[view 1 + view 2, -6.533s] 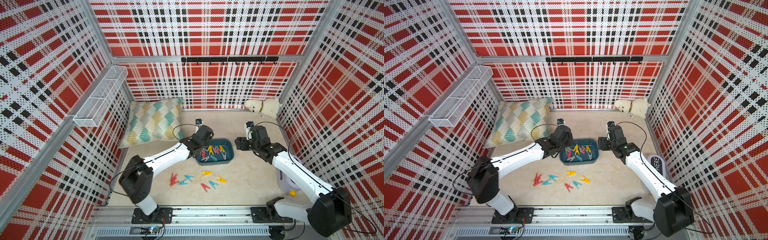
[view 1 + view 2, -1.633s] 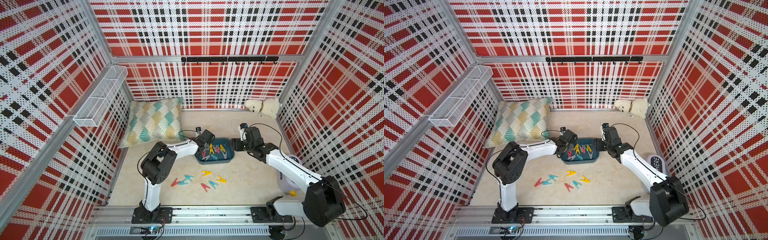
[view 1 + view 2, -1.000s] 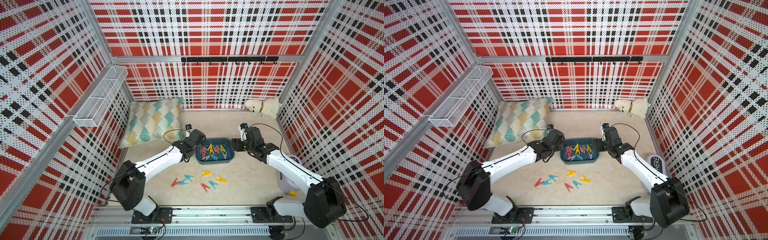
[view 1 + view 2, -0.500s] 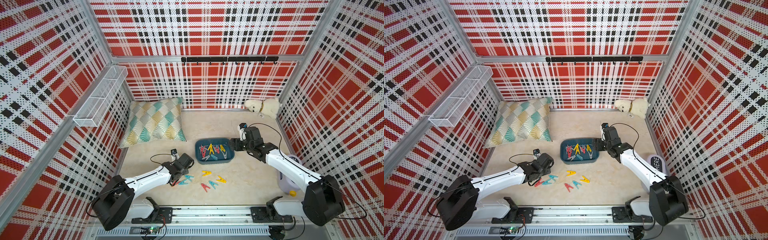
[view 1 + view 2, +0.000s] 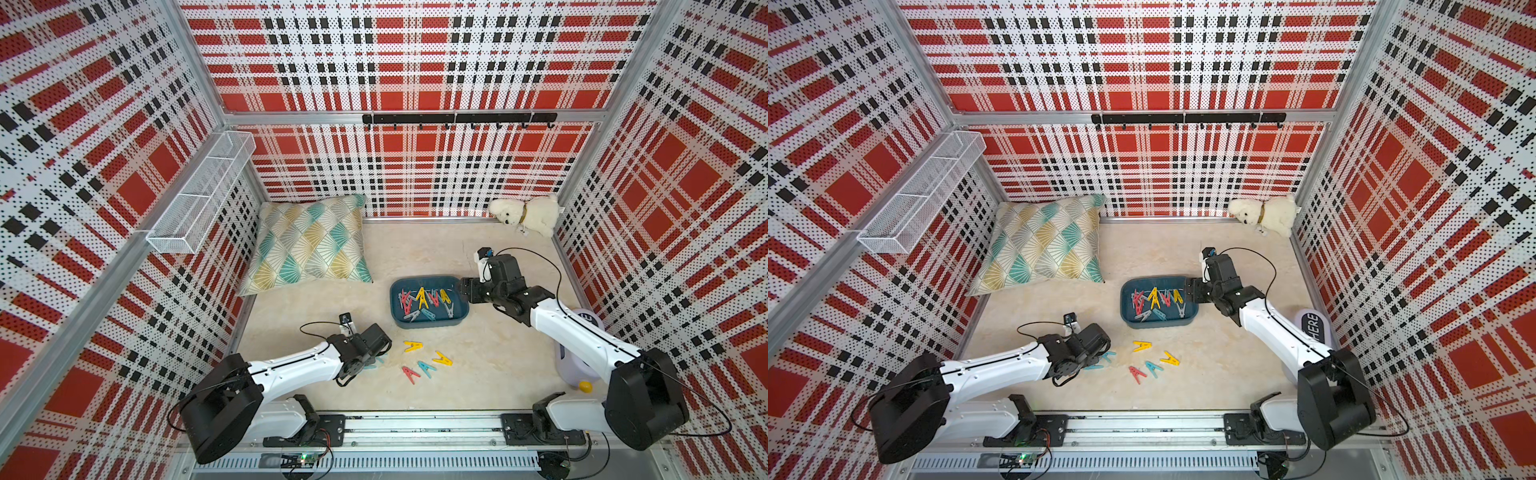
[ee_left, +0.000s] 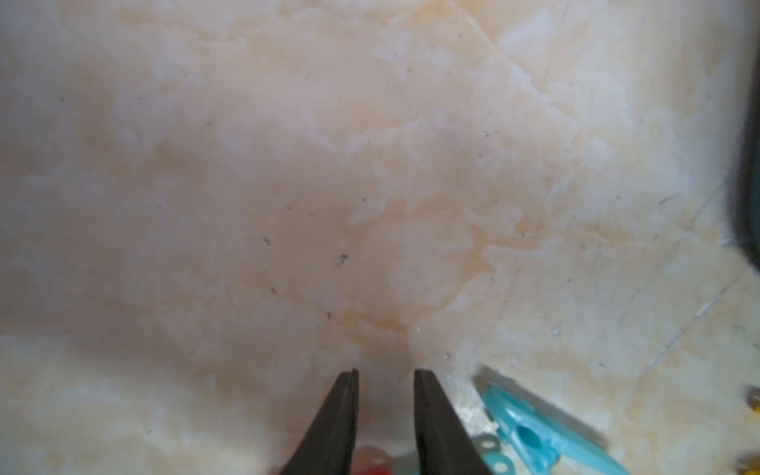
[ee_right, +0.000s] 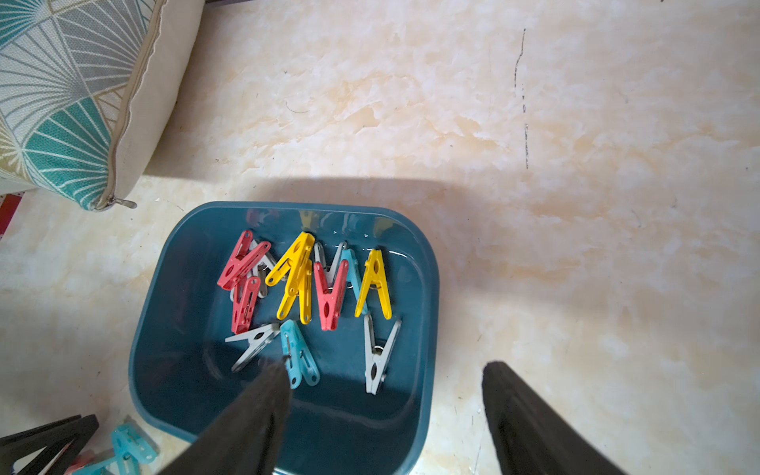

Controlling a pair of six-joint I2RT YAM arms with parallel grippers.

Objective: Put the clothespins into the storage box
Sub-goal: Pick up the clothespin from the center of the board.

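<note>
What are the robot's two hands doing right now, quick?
Left gripper: jaws slightly apart, holding nothing.
Right gripper: jaws wide open, empty, one over the storage box.

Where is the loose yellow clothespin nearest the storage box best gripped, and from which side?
Pinch the yellow clothespin across its narrow joined part, coming straight down: it lies flat on the table, clear of its neighbours, probably leaving room either side.

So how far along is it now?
Over halfway: about a dozen pegs lie in the blue box. Nothing is held; the left tool is low beside a teal peg. Four loose pegs, plus a few by that arm, remain on the floor.
</note>
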